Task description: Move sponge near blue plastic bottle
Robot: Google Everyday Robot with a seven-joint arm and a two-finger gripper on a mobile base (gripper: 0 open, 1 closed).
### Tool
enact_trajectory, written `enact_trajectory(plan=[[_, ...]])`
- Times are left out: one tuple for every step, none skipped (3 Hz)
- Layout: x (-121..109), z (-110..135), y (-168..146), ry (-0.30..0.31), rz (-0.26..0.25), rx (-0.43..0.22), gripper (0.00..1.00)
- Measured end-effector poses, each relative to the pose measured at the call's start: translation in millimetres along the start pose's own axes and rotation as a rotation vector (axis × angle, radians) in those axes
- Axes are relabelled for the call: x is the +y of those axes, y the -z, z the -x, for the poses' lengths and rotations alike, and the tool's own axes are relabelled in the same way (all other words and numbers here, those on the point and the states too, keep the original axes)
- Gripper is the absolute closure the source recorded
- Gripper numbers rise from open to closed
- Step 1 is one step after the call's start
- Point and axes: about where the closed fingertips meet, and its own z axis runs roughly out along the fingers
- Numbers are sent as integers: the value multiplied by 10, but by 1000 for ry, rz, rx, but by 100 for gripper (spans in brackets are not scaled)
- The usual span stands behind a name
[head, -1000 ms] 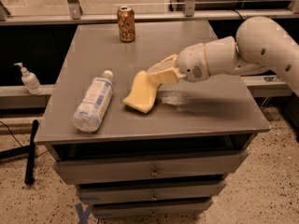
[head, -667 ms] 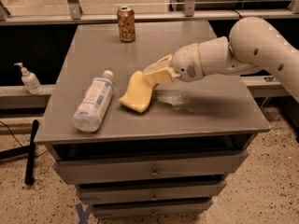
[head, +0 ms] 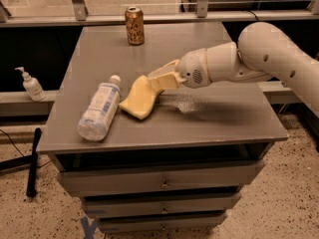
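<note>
The pale yellow sponge [head: 137,98] hangs tilted, its lower end touching or just above the grey table top [head: 214,118]. My gripper [head: 157,79] reaches in from the right and is opening around the sponge's upper right end. The blue plastic bottle [head: 99,113] lies on its side just left of the sponge, white cap pointing to the back; a narrow gap separates them.
A brown-gold drink can [head: 134,26] stands at the back of the table. A white pump dispenser [head: 31,85] stands on a ledge to the left. The table has drawers [head: 162,183] below; a black pole [head: 33,161] leans at the lower left.
My gripper has carried the sponge leftward, toward the bottle. The bottle and can have not moved.
</note>
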Motion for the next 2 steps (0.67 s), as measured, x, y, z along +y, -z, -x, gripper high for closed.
enact_trajectory(plan=[[-5, 32, -63, -28, -6, -16, 12], [-19, 66, -83, -46, -15, -32, 0]])
